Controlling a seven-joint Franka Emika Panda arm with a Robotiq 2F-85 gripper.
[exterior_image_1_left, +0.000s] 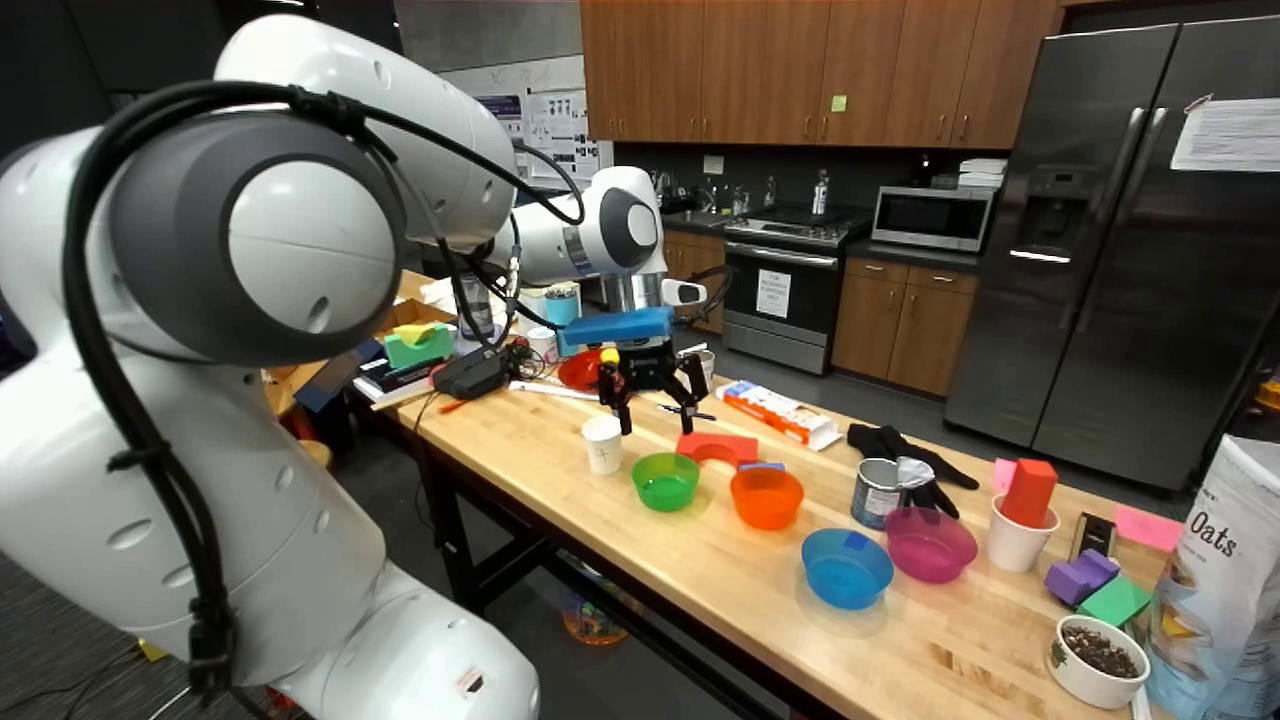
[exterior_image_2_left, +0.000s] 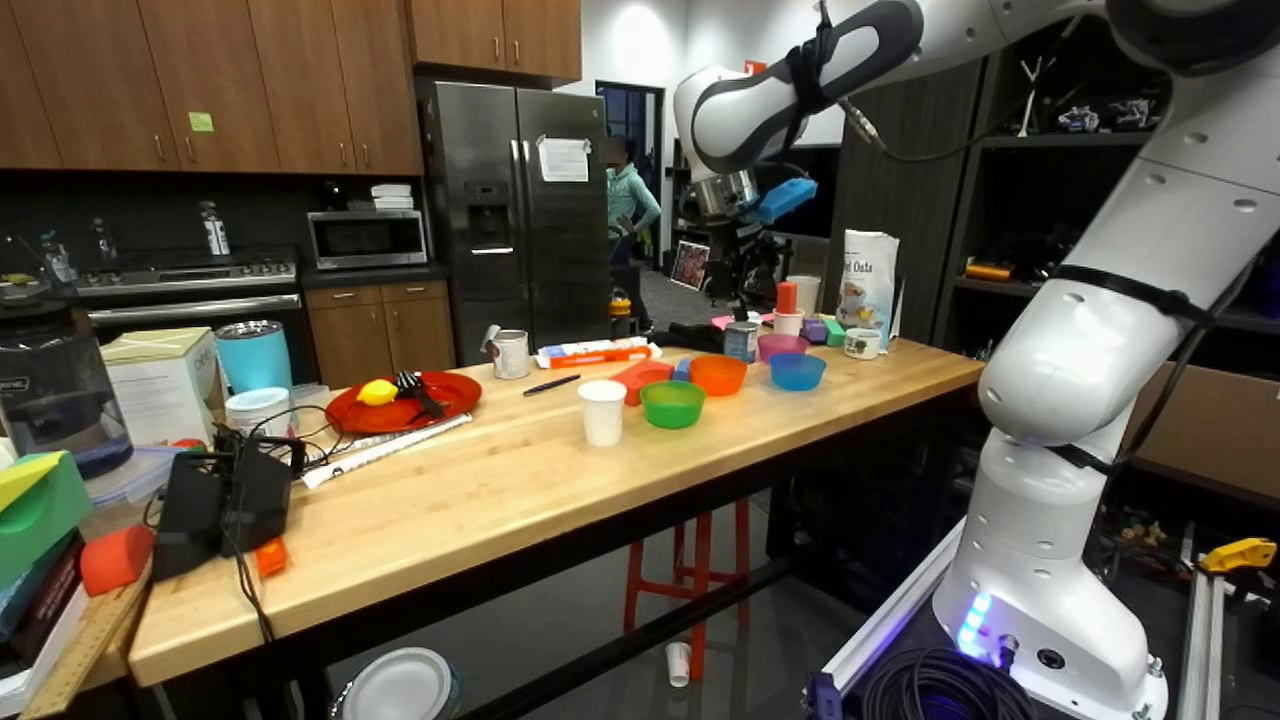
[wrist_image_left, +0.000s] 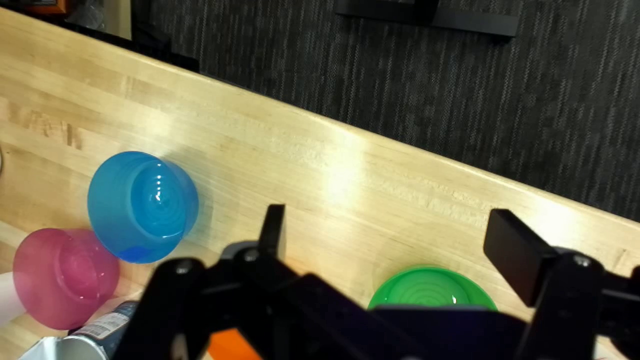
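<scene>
My gripper (exterior_image_1_left: 656, 424) is open and empty, pointing down above the wooden table. The wrist view shows its two black fingers (wrist_image_left: 387, 215) wide apart, with bare wood between the tips. A green bowl (exterior_image_1_left: 666, 482) is nearest below; in the wrist view the green bowl (wrist_image_left: 430, 290) is partly hidden by the gripper body. A white paper cup (exterior_image_1_left: 602, 445) stands beside the green bowl. An orange bowl (exterior_image_1_left: 766, 497), a blue bowl (exterior_image_1_left: 847, 568) and a magenta bowl (exterior_image_1_left: 931, 545) stand farther along. A red arch block (exterior_image_1_left: 717, 448) lies behind the green bowl.
A metal can (exterior_image_1_left: 876, 492), a cup with a red block (exterior_image_1_left: 1015, 540), a small bowl of dark bits (exterior_image_1_left: 1096, 655) and an oats bag (exterior_image_1_left: 1215, 580) stand toward one end. A red plate with a lemon (exterior_image_2_left: 440, 392) and a black device with cables (exterior_image_2_left: 215, 510) lie toward the opposite end.
</scene>
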